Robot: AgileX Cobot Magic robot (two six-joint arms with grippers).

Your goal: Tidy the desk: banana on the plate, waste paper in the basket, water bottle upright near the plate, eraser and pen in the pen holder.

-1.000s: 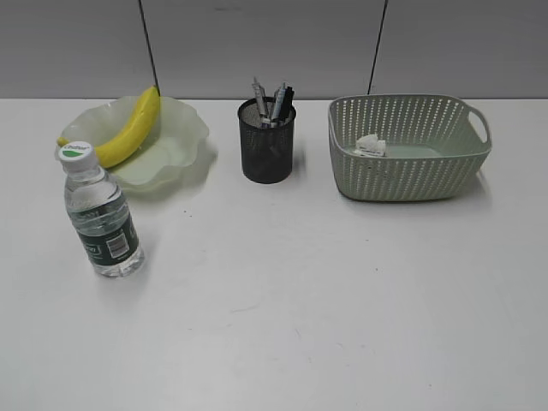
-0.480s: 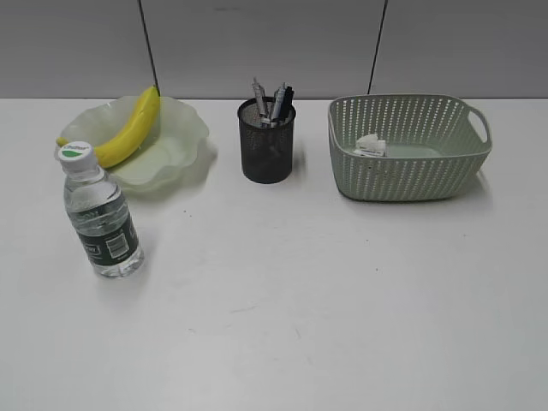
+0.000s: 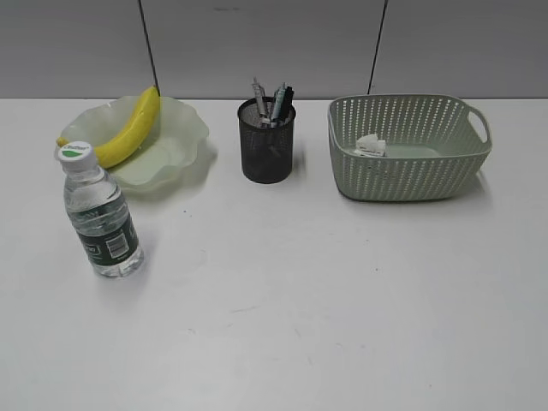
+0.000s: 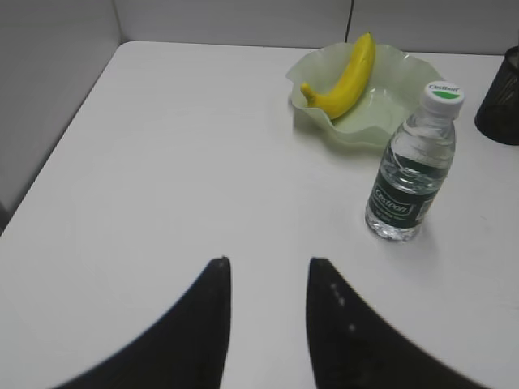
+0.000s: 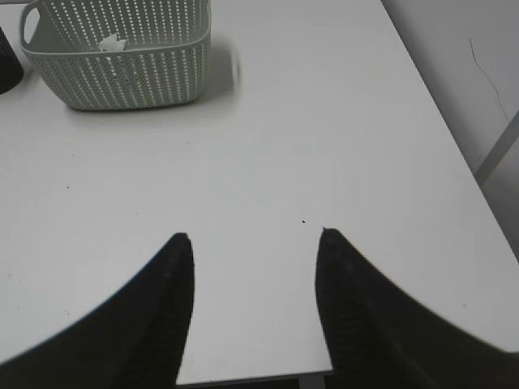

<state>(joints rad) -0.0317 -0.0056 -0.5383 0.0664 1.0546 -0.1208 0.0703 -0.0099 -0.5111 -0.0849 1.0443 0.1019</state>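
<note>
A yellow banana (image 3: 130,128) lies on the pale green plate (image 3: 184,150) at the back left; both also show in the left wrist view, banana (image 4: 347,74) and plate (image 4: 389,113). A clear water bottle (image 3: 100,216) stands upright in front of the plate, also in the left wrist view (image 4: 410,166). The black mesh pen holder (image 3: 267,144) holds several pens. Crumpled waste paper (image 3: 371,145) lies in the green basket (image 3: 411,171), also in the right wrist view (image 5: 122,77). The eraser is hidden. My left gripper (image 4: 268,263) is open and empty. My right gripper (image 5: 254,235) is open and empty.
The white table's near edge shows below my right gripper, and its right edge (image 5: 442,121) runs beside a grey wall. The table's left edge (image 4: 65,138) borders a grey wall. Neither arm appears in the exterior view.
</note>
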